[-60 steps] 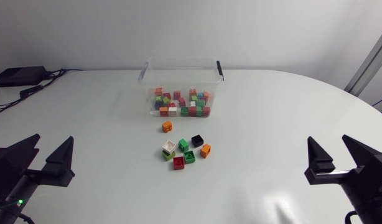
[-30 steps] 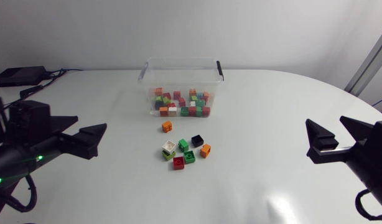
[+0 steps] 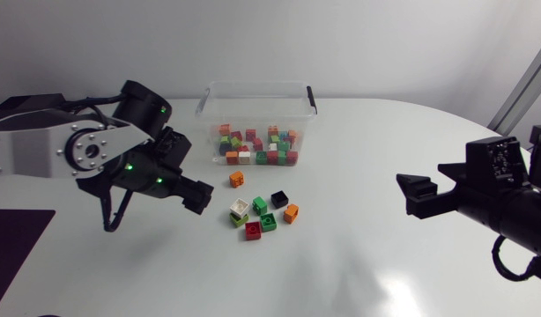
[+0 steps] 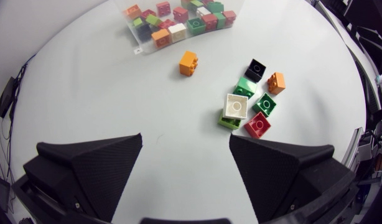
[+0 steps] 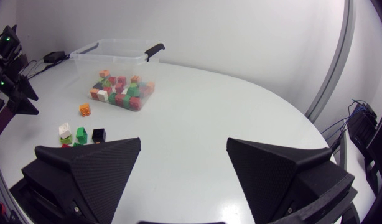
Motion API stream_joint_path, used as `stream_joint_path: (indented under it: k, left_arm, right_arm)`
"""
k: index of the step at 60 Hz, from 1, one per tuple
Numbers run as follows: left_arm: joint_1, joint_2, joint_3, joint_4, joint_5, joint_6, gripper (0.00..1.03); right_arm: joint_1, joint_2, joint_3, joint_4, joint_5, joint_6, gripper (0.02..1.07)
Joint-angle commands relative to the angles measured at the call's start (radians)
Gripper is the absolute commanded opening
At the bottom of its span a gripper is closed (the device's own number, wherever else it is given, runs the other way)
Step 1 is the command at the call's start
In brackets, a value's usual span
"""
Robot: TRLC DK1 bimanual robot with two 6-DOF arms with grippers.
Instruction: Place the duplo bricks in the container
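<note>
A clear plastic container (image 3: 253, 86) with black handles stands at the back middle and holds several coloured duplo bricks. In front of it lie loose bricks: a lone orange one (image 3: 237, 180), then a cluster with white (image 3: 239, 209), green (image 3: 260, 204), black (image 3: 279, 199), orange (image 3: 291, 212) and red (image 3: 253, 231) bricks. My left gripper (image 3: 196, 195) hovers just left of the cluster, open and empty. In the left wrist view the white brick (image 4: 236, 106) and red brick (image 4: 257, 125) lie ahead of the gripper (image 4: 185, 140), off to one side. My right gripper (image 3: 418, 195) is open at the right, far from the bricks.
A black box and cables (image 3: 28, 107) lie at the table's back left corner. The right wrist view looks across the table to the container (image 5: 110, 43), the lone orange brick (image 5: 85, 109) and my left arm (image 5: 10, 74). Bare white tabletop surrounds the cluster.
My left arm has swung up from the lower left corner to just left of the loose bricks. My right arm has shifted inward and turned. The bricks have not moved.
</note>
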Motion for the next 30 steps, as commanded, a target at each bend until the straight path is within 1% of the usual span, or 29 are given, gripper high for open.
stream_joint_path:
  k: [1, 7, 11, 15, 19, 27, 30]
  left_arm:
    - [-0.022, 0.085, 0.060, -0.018, 0.013, 0.011, 0.98]
    - [-0.053, 0.149, 0.095, -0.017, 0.014, 0.012, 0.98]
    - [-0.082, 0.190, 0.118, -0.017, 0.014, 0.004, 0.97]
    - [-0.105, 0.220, 0.133, -0.012, 0.014, 0.004, 0.96]
    - [-0.128, 0.255, 0.149, 0.002, 0.014, 0.004, 0.93]
    - [-0.137, 0.302, 0.178, 0.011, 0.013, 0.009, 0.89]
    - [-0.137, 0.321, 0.185, 0.023, 0.013, 0.012, 0.85]
  right_arm:
    - [0.013, 0.056, 0.036, -0.032, -0.002, -0.037, 1.02]
    - [0.028, 0.115, 0.058, -0.032, -0.004, -0.069, 1.02]
    - [0.039, 0.157, 0.086, -0.058, -0.001, -0.106, 1.02]
    - [0.062, 0.200, 0.124, -0.127, 0.001, -0.225, 1.02]
    - [0.069, 0.221, 0.127, -0.133, 0.001, -0.268, 1.02]
    - [0.078, 0.270, 0.147, -0.139, -0.013, -0.288, 1.02]
    - [0.086, 0.289, 0.153, -0.141, -0.024, -0.288, 1.02]
